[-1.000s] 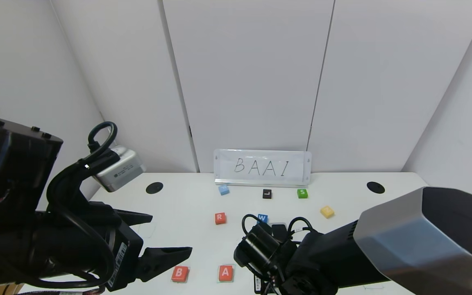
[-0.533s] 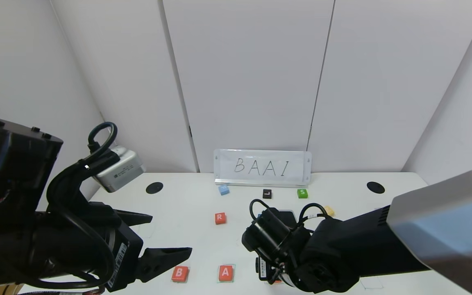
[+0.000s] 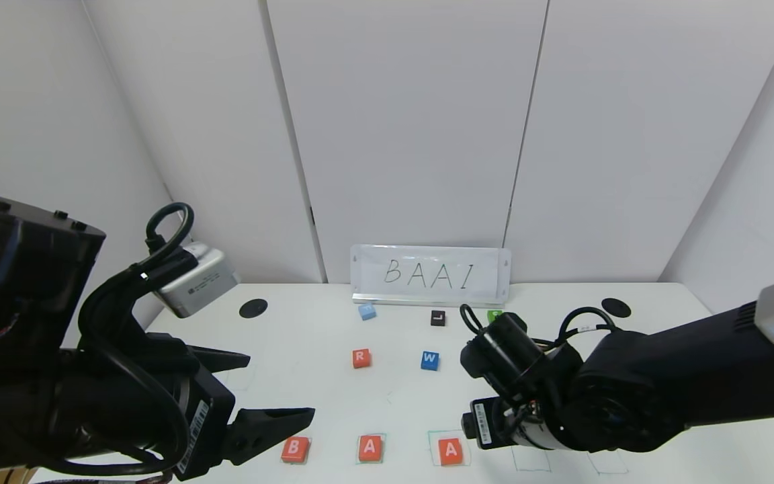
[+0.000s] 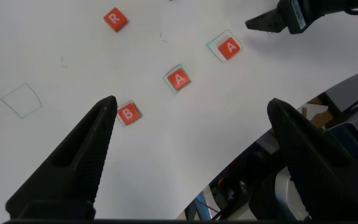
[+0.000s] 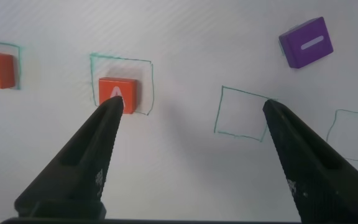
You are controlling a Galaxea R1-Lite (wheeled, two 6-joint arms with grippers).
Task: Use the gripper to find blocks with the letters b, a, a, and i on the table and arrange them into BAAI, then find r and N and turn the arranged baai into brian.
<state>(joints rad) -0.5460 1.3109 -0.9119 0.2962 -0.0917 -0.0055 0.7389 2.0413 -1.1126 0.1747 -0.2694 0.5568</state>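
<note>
Three orange-red blocks stand in a row near the table's (image 3: 306,336) front edge: B (image 3: 295,449), A (image 3: 370,448) and a second A (image 3: 450,452), each in a teal square. My right gripper (image 5: 191,106) is open and empty, just above the table to the right of the second A (image 5: 118,93), over a bare teal square (image 5: 241,113). The purple I block (image 5: 306,42) lies beyond it and is hidden behind my right arm (image 3: 629,383) in the head view. The orange-red R block (image 3: 361,358) sits mid-table. My left gripper (image 3: 278,384) is open and empty, left of B.
A BAAI sign (image 3: 431,274) stands at the back. A light blue block (image 3: 367,311), a black L block (image 3: 437,318) and a blue W block (image 3: 429,361) lie behind the row. A green block (image 3: 494,313) is partly hidden. Another bare teal square (image 5: 353,134) lies further right.
My right arm has swung to the right, off the second A, which now stands uncovered in its teal square. The W block is back in view. The left arm has not moved.
</note>
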